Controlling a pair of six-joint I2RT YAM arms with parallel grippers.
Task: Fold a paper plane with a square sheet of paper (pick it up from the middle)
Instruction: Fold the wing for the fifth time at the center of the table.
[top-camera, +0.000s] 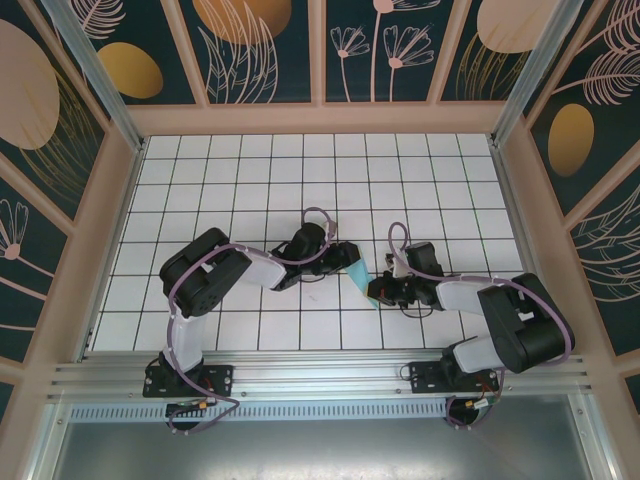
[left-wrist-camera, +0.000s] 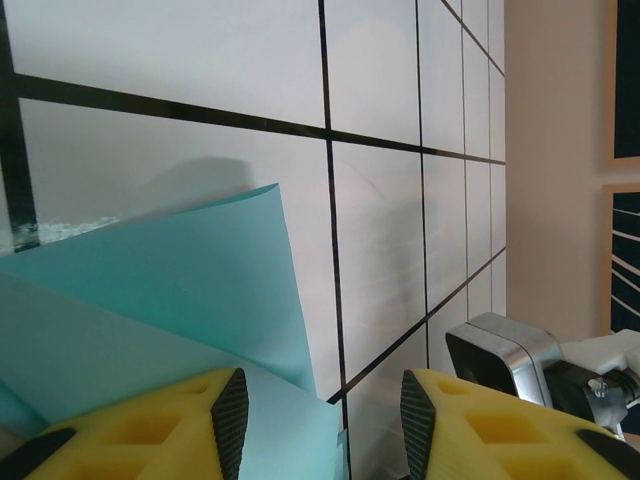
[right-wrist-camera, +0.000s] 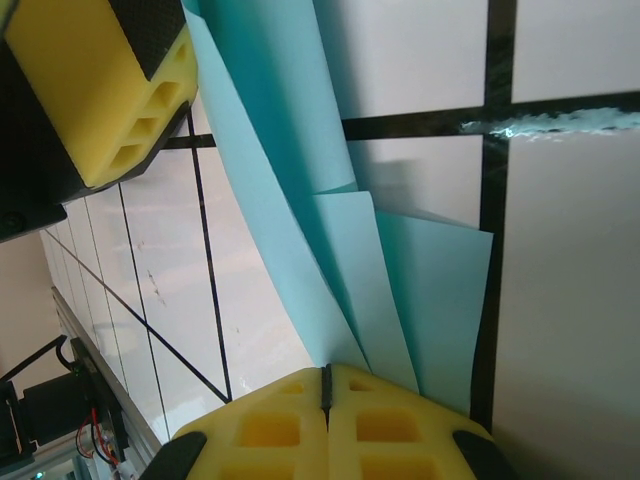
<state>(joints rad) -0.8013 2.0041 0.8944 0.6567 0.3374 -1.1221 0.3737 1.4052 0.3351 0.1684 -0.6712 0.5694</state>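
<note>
The paper (right-wrist-camera: 280, 150) is held up near the middle of the table (top-camera: 250, 170), between the two grippers, and is already creased into several layers that fan apart toward their free ends. I cannot tell whether any edge rests on the tiles. The right gripper (right-wrist-camera: 325, 395) is clenched on the paper, with its pads pressed flat together and the layers coming out from between them. The left gripper (left-wrist-camera: 320, 400) is released. Its jaws stand well apart, one pad sits in front of the sheet's near part, and a loose corner curls up beyond it, unpinched. The step looks like the left taking a second hold so a fold can be pressed or the layers squared. To do it well, the left should slide in until every layer lies inside its gap, then close near the crease. Closing on the curling flap alone would let the layers slip and the fold go crooked. The right ought to hold firm until the left has closed. Thin paper buckles and tears easily, so neither arm should pull away from the other. The right wrist camera (left-wrist-camera: 500, 355) sits just beside the left pads, so the approach needs to be slow and square.
</note>
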